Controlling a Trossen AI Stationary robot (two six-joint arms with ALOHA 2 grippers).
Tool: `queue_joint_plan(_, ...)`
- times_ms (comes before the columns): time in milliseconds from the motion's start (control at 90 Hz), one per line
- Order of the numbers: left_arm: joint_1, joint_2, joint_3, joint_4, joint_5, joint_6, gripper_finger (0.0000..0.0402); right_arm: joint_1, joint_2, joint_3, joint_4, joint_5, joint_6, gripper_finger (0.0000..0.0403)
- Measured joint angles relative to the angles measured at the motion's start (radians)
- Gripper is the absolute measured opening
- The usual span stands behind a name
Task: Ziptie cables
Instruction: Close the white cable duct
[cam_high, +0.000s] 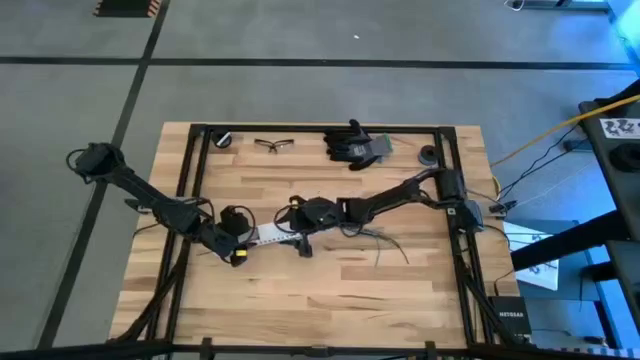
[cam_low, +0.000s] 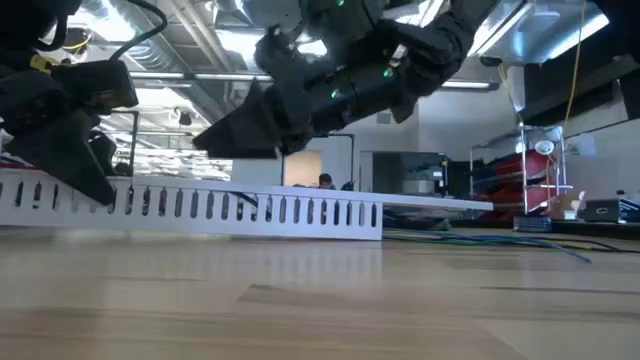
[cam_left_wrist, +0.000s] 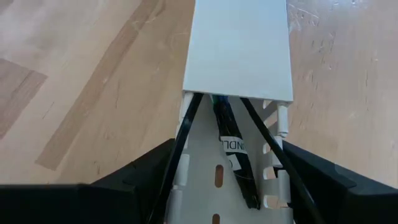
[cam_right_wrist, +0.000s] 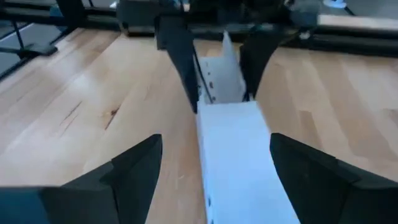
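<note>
A long white slotted duct (cam_high: 270, 236) is over the table between my two grippers, with a flat white cover (cam_left_wrist: 239, 50) on top of it. Thin dark cables (cam_left_wrist: 235, 158) run along inside the duct. They come out of its right end and spread loose over the wood (cam_high: 385, 242). My left gripper (cam_left_wrist: 230, 148) is shut on the duct's left end. My right gripper (cam_right_wrist: 216, 140) is open just above the covered part, one finger on either side of the cover. I cannot tell whether it touches. My left gripper pinches the duct's left end by its two slotted side walls (cam_left_wrist: 278, 163), one finger outside each wall. The fingers (cam_low: 95, 180) come from the table's left, slanting down and pointing along the duct. The duct slants, its left end raised above the table.
Along the table's far edge lie safety glasses (cam_high: 275, 145), black gloves (cam_high: 350, 143), a small roll (cam_high: 222, 140) and a dark round thing (cam_high: 428, 155). A black metal frame (cam_high: 190, 170) borders the table. Bare wood stretches toward the near edge (cam_high: 330, 300).
</note>
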Motion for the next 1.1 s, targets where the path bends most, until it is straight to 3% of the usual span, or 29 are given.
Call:
queue_joint_plan(256, 0.0, 0.0, 0.0, 0.0, -0.001, -0.001, 0.0237, -0.027, 0.08, 0.152, -0.164, -0.018, -0.046, 0.0285)
queue_joint_plan(633, 0.0, 0.0, 0.0, 0.001, 0.0, -0.003, 0.0237, -0.034, 0.094, 0.16, -0.199, -0.054, -0.048, 0.0282)
queue_joint_plan(756, 0.0, 0.0, 0.0, 0.001, 0.0, -0.004, 0.0237, -0.034, 0.093, 0.162, -0.185, -0.065, -0.046, 0.0261)
queue_joint_plan(900, 0.0, 0.0, 0.0, 0.0, 0.004, -0.003, 0.0237, -0.035, 0.097, 0.162, -0.189, -0.081, -0.046, 0.0209)
queue_joint_plan(1100, 0.0, 0.0, 0.0, 0.0, 0.007, -0.003, 0.0237, -0.035, 0.101, 0.16, -0.152, -0.098, -0.023, 0.0208)
